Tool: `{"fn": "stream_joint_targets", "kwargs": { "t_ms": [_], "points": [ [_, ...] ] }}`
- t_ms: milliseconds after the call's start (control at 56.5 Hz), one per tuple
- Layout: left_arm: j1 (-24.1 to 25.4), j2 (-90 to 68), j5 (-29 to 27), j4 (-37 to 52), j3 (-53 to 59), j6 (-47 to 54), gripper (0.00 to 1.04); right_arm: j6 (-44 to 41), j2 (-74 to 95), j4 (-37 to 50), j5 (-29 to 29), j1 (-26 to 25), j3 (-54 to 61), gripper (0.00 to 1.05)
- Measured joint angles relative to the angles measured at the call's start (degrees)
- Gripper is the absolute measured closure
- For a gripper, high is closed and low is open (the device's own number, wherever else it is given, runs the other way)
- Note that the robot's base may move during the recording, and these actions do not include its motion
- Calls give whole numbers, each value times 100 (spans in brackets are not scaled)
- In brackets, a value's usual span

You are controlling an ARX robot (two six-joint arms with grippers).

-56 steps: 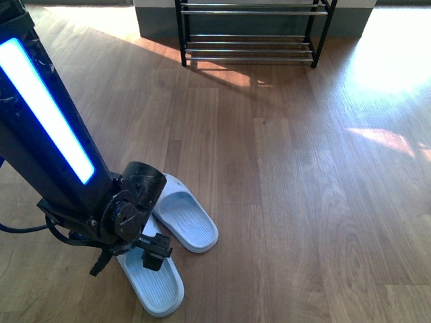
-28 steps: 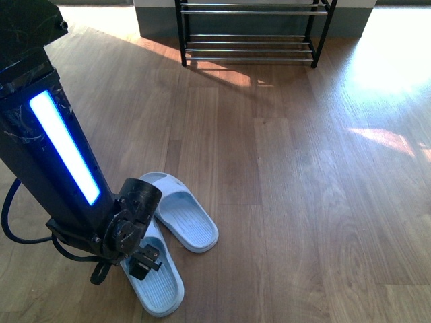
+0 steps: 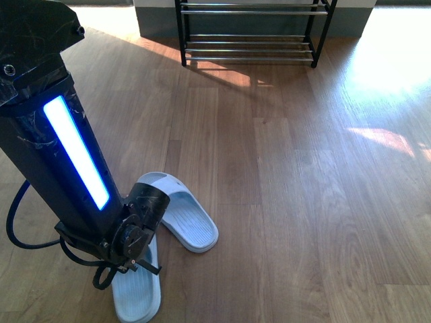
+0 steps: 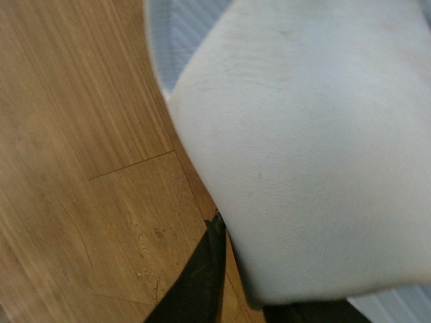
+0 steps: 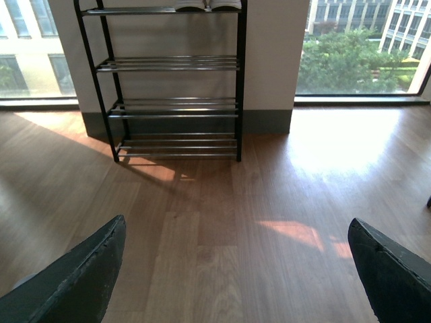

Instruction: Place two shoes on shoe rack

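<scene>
Left arm [image 3: 71, 151] reaches down to the floor [image 3: 296, 202] at the near left, blue light strip lit. Left gripper [image 3: 138, 264] sits over the near slide [image 3: 138, 293]. In the left wrist view the pale blue strap [image 4: 303, 155] fills the middle and right of the frame. One dark finger [image 4: 202, 282] lies against its edge, and a second dark piece touches the strap from below. Read as clenched on the strap.

The near slide points away from the robot, its heel end showing below the wrist. I cannot tell whether it rests on the floor or is lifted. The far slide [image 3: 183, 214] lies flat on the floor just beside it, angled to the right. Whether the two touch is hidden by the wrist.

Right gripper [image 5: 236, 229] is released: fingers spread wide, nothing between them, facing the rack [image 5: 172, 101].

The rack stands against the far wall, well apart from both slides. Its lower tiers are bare, and a pair of shoes [image 5: 209, 5] shows on the top tier, cropped.
</scene>
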State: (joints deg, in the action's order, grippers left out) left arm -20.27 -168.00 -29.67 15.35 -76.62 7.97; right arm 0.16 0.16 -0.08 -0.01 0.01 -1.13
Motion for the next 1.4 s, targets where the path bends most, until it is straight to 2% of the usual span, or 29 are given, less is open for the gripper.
{"fn": "stream_joint_targets", "kwargs": {
  "t_ms": [53, 212, 336, 567, 744, 867, 1009, 1133, 1399],
  "points": [
    [2, 13, -42, -4, 17, -55, 103, 0, 0, 0, 0, 0, 0, 9],
    [37, 308, -13, -125, 337, -284, 103, 0, 0, 0, 0, 0, 0, 9],
    [120, 1010, 111, -70, 986, -656, 103, 0, 0, 0, 0, 0, 0, 9],
    [549, 3093, 103, 501, 2354, -1121, 103, 0, 0, 0, 0, 0, 0, 9],
    [850, 5060, -431, 658, 3689, -1274, 103, 0, 0, 0, 0, -2, 0, 9],
    [835, 7158, -966, 170, 4747, -1480, 103, 0, 0, 0, 0, 0, 0, 9],
    [702, 9429, -1547, -935, 5528, -1882, 103, 0, 0, 0, 0, 0, 0, 9],
    [393, 11123, -1932, -2273, 5866, -2286, 103, 0, 0, 0, 0, 0, 0, 9],
    [306, 11626, -1947, -2430, 5904, -2444, 103, 0, 0, 0, 11, 0, 0, 9]
  ]
}}
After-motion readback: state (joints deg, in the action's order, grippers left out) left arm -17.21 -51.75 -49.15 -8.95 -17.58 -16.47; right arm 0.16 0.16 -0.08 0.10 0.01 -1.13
